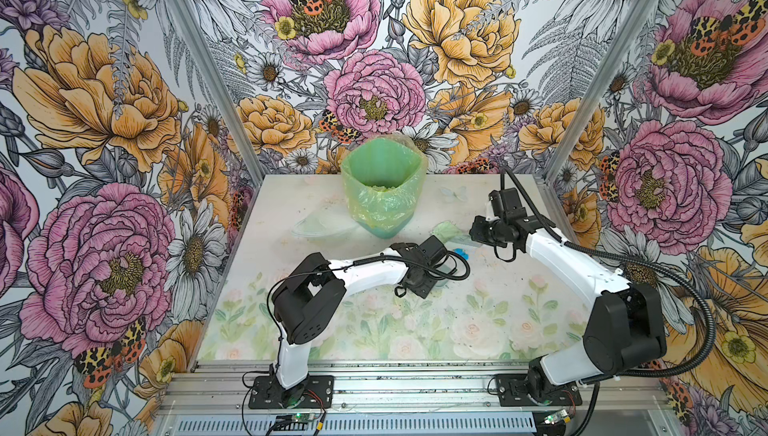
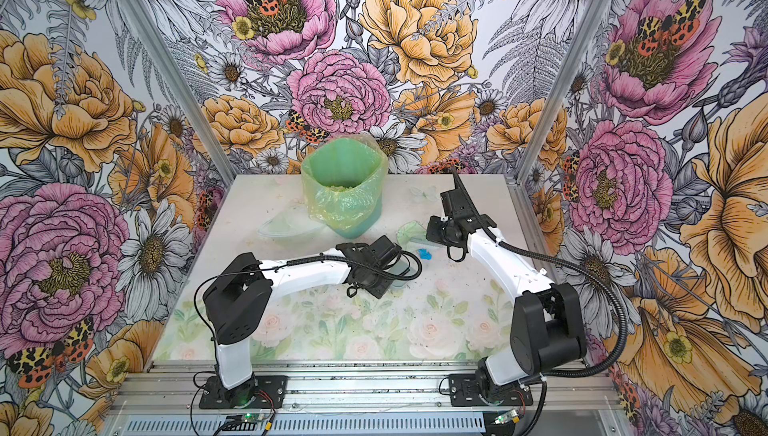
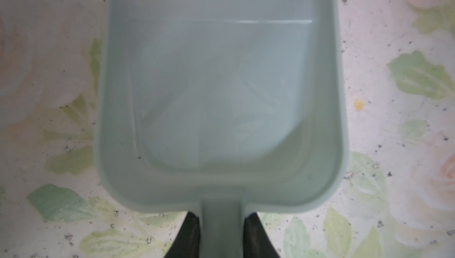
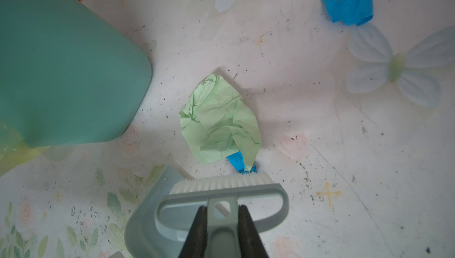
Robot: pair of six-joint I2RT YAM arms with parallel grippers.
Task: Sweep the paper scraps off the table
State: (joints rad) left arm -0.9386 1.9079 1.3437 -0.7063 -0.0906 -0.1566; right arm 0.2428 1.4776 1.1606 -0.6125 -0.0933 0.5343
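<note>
The left gripper (image 3: 220,218) is closed firmly on the handle of the grey-blue dustpan (image 3: 221,96), one black finger on each side of it, and the pan lies flat on the table (image 1: 286,205) with nothing inside. The right gripper (image 4: 222,210) is clamped in the same way on the handle of the brush (image 4: 222,195). The white bristles (image 4: 209,183) of the brush point toward the paper, and one corner of the dustpan shows just beside the brush. A crumpled pale green scrap (image 4: 219,123) lies just in front of the bristles; whether they touch it I cannot tell. A blue strip (image 4: 235,162) comes out from under the green scrap and reaches the bristles. A blue scrap (image 4: 349,0) lies apart from these two, on bare table. In both top views the green scrap (image 1: 446,230) (image 2: 409,232) is in the far half of the table, to the right of the middle, near the base of the green bag-lined bin (image 1: 382,188), which stands at the middle of the far edge. The blue strip (image 1: 459,252) (image 2: 424,253) lies just beside it toward the near edge, between the two wrists. Small dark specks are spread over the printed table.
</note>
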